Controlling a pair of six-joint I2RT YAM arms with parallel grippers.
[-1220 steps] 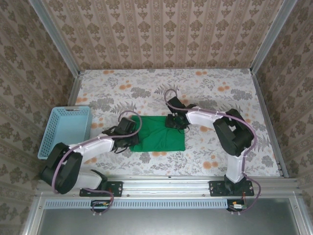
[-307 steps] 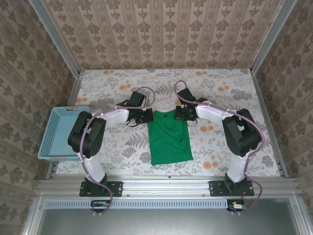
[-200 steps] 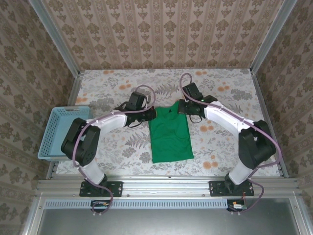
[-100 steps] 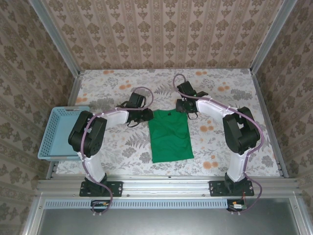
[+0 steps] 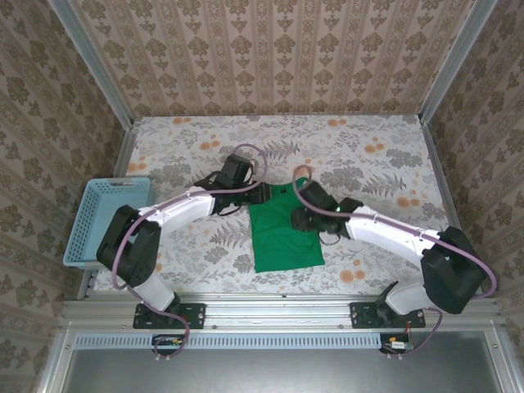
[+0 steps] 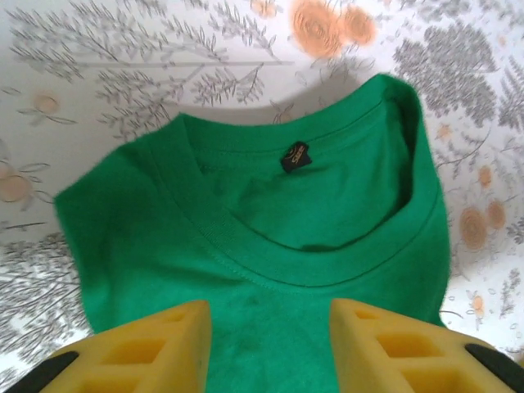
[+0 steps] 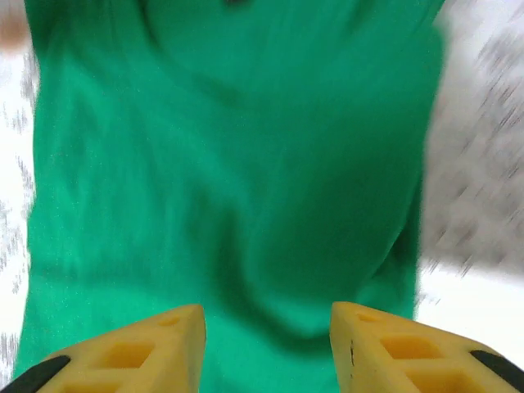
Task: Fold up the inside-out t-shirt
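White arms (image 5: 176, 206), black joints (image 5: 129, 246), yellow fingers (image 6: 155, 344)

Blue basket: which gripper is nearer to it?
Left. The left gripper is at the t-shirt's far left corner, right of the basket; the right gripper is over the t-shirt's right side, farther off.

We find the table (image 5: 368, 155) evenly and brightly lit, without glare. From the left wrist the t-shirt (image 6: 270, 246) is sharp, and a soft grey shadow lies on the table just beyond its collar. From the right wrist the t-shirt is smeared by motion blur and the pattern right of it is streaked. Both claws have about equally crisp yellow fingers (image 7: 123, 352).
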